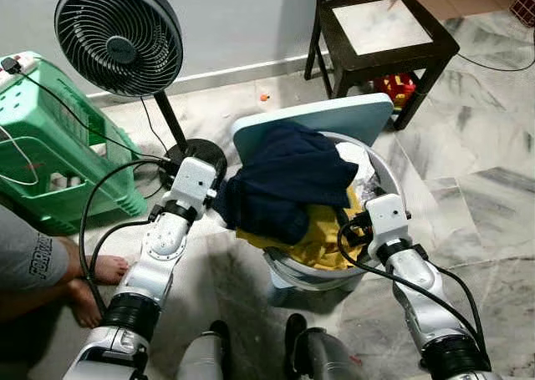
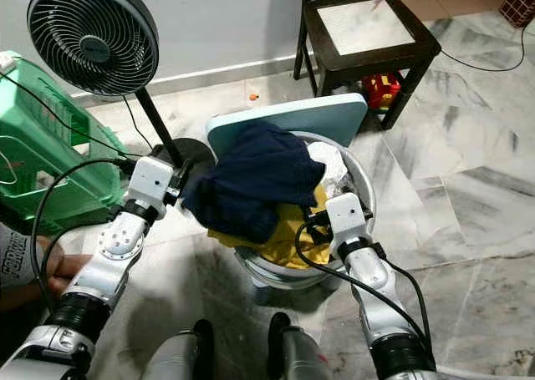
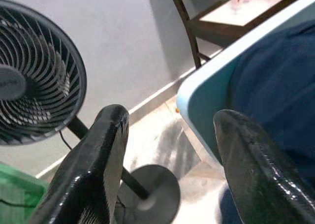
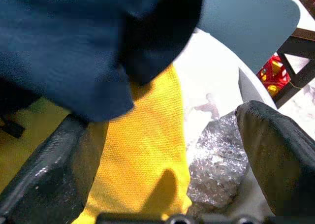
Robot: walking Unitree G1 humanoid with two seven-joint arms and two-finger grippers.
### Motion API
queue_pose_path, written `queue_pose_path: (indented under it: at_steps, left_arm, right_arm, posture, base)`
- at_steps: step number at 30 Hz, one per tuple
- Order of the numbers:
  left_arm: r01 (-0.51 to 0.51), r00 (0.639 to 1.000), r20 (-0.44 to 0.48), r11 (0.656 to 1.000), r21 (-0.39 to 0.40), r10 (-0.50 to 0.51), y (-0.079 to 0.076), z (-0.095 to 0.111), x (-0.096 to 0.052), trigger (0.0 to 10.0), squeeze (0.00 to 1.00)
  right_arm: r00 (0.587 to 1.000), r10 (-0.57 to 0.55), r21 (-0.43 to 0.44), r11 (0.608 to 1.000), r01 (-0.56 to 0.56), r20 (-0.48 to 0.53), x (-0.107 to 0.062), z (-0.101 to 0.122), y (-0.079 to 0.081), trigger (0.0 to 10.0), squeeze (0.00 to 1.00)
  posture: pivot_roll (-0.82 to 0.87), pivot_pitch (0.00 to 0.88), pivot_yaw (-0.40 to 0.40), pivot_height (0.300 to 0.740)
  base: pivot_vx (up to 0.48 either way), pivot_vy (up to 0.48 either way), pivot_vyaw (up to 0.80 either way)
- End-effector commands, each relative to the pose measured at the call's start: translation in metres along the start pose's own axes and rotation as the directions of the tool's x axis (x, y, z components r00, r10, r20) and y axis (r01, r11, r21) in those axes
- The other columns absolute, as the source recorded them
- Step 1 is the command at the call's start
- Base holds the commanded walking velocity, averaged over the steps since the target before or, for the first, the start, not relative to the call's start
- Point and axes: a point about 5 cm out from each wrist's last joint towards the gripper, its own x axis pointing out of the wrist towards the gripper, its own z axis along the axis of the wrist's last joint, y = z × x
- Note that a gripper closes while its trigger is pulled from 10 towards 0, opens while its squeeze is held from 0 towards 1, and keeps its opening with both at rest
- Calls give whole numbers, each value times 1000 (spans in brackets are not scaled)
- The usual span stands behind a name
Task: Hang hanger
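Observation:
A dark navy garment [image 1: 288, 179] lies on top of a yellow garment [image 1: 322, 238] in a round white laundry basket [image 1: 389, 175]. I can make out no hanger. My left gripper [image 1: 220, 199] is at the left edge of the navy garment; in the left wrist view its fingers [image 3: 106, 150] stand open with nothing between them. My right gripper [image 1: 355, 223] is at the basket's right side, open over the yellow cloth [image 4: 142, 145], with crumpled clear plastic [image 4: 216, 160] beside it.
A light blue board [image 1: 334, 117] leans at the basket's back. A black standing fan [image 1: 119, 33] and a green plastic pet carrier stand to the left, a dark wooden chair [image 1: 384, 33] behind. A person's bare feet [image 1: 96, 271] rest at the left on the marble floor.

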Motion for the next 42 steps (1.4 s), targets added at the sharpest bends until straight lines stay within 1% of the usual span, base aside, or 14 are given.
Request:
queue_pose_path:
  at_steps: [1, 9, 11, 12, 14, 19, 20, 21, 22, 26, 30, 34, 35, 42]
  left_arm:
    - [-3, 1000, -18, 1000, 12, 3, 3, -2, -1, 10000, 1000]
    - [32, 999, 21, 999, 25, -33, -3, 6, -1, 10000, 1000]
    - [70, 997, 29, 997, 42, -72, -8, 9, -1, 10000, 1000]
    - [147, 988, 37, 988, 36, -149, -17, 14, -3, 10000, 1000]
    - [207, 978, 28, 978, 43, -208, -25, 16, -6, 10000, 1000]
    - [332, 942, 36, 942, 37, -333, -47, 16, -31, 10000, 1000]
    - [332, 942, 36, 942, 37, -333, -47, 16, -31, 10000, 1000]
    - [370, 929, 12, 929, 21, -370, -54, 10, -43, 10000, 1000]
    - [370, 929, 12, 929, 21, -370, -54, 10, -43, 10000, 1000]
    - [475, 878, -85, 880, 27, -471, -71, -15, -75, 10000, 1000]
    - [520, 848, -135, 854, 32, -512, -79, -23, -85, 10000, 1000]
    - [566, 822, -161, 815, 123, -546, -84, -28, -80, 10000, 1000]
    - [568, 822, -158, 809, 152, -548, -84, -28, -74, 10000, 0]
    - [577, 817, -142, 790, 208, -559, -86, -21, -52, 10000, 0]
  right_arm:
    - [1000, 10, 7, 1000, -9, -28, -3, -8, 4, 10000, 0]
    - [1000, 5, 8, 1000, -5, -30, -5, -9, 3, 10000, 0]
    - [1000, 4, 8, 1000, -4, -30, -6, -9, 3, 10000, 0]
    - [1000, 1, 8, 1000, 0, -31, -6, -10, 2, 10000, 0]
    - [999, -2, 7, 1000, 2, -32, -7, -10, 1, 10000, 0]
    - [1000, -6, 7, 1000, 6, -31, -7, -10, 0, 10000, 0]
    - [1000, -6, 7, 1000, 6, -31, -7, -10, 0, 10000, 0]
    - [1000, -6, 7, 1000, 7, -31, -7, -10, 0, 10000, 0]
    - [1000, -6, 7, 1000, 7, -31, -7, -10, 0, 10000, 0]
    - [1000, -9, 6, 1000, 9, -30, -7, -10, 0, 10000, 0]
    - [1000, -5, 5, 1000, 5, -29, -6, -9, 0, 10000, 0]
    - [1000, 4, 4, 1000, -4, -25, -5, -8, 1, 10000, 0]
    - [1000, 5, 4, 1000, -5, -25, -5, -8, 2, 10000, 0]
    - [1000, 2, 7, 1000, -2, -25, -7, -9, 3, 10000, 0]
  posture:
    - [104, 316, -9, 740]
    - [95, 315, -1, 740]
    - [95, 316, 1, 740]
    - [94, 316, 1, 740]
    - [94, 316, 1, 740]
    - [94, 317, 5, 740]
    - [94, 317, 5, 740]
    - [96, 317, 6, 740]
    - [96, 317, 6, 740]
    - [100, 318, 2, 740]
    - [100, 320, -2, 740]
    - [95, 320, -5, 740]
    - [92, 320, -4, 740]
    - [75, 320, 11, 740]
  base:
    - [0, 0, 0]
    - [0, 0, 0]
    - [0, 0, 0]
    - [0, 0, 0]
    - [0, 0, 0]
    - [0, 0, 0]
    - [0, 0, 0]
    - [0, 0, 0]
    - [0, 0, 0]
    - [0, 0, 0]
    - [0, 0, 0]
    - [0, 0, 0]
    - [0, 0, 0]
    - [0, 0, 0]
